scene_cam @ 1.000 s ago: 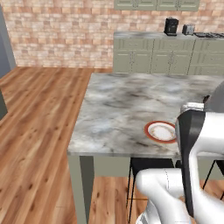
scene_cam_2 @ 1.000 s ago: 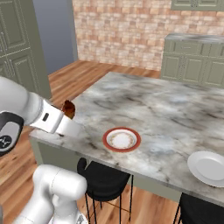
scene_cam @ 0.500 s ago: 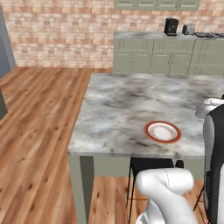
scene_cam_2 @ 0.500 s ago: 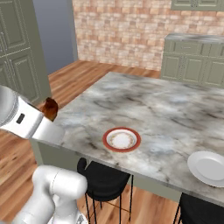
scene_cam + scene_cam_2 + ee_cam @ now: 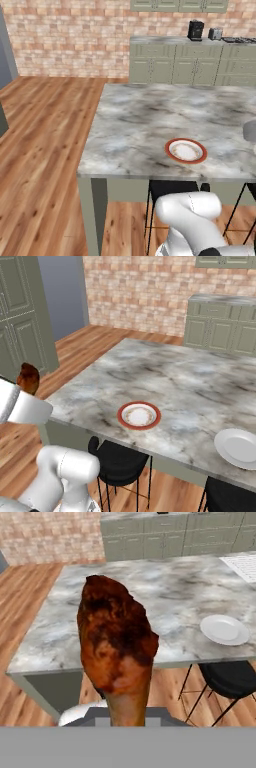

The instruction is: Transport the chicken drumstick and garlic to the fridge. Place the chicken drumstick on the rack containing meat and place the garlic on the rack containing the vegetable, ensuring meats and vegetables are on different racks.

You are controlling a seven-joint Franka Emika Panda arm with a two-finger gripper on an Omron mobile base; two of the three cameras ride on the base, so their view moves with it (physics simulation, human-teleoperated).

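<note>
Gripper jaws pinch the chicken drumstick (image 5: 117, 647) at its thin end, thick end up, off the island worktop (image 5: 165, 381) w/ red-rimmed plate (image 5: 139, 416) nr its front edge.

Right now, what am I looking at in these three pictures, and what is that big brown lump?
It is a rendered kitchen with a white robot arm on a driving base. Two cameras ride on the base, behind the arm to its left and right; the third sits on its hand. The brown lump is a chicken drumstick, big because it sits right before the hand camera, held in the shut gripper; the right base view shows it beside the island. On the marble island lie a red-rimmed plate and a white plate.
</note>
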